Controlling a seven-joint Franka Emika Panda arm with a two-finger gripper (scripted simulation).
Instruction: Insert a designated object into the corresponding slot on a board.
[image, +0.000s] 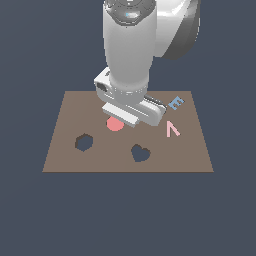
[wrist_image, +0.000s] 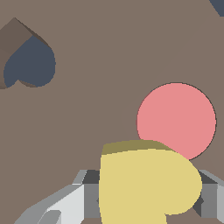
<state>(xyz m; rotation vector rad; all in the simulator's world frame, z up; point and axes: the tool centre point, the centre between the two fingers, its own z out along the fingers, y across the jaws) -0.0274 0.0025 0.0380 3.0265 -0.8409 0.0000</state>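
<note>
The yellow heart-shaped block (wrist_image: 146, 183) sits between my gripper's (wrist_image: 148, 194) two fingers, whose grey pads (wrist_image: 91, 192) press on both of its sides. In the exterior view my gripper (image: 129, 118) is low over the back middle of the brown board (image: 65, 150) and hides the block. The dark heart-shaped slot (image: 140, 153) lies near the board's front edge, apart from the gripper. It also shows in the wrist view (wrist_image: 33, 65). I cannot tell whether the block touches the board (wrist_image: 109, 52).
A pink round disc (image: 114, 125) lies flat right beside the gripper, partly covered by the block in the wrist view (wrist_image: 177, 116). A dark hexagonal cutout (image: 84, 142) is at the exterior view's left. A blue letter E (image: 175, 103) and a pink angular piece (image: 171, 129) lie at the right.
</note>
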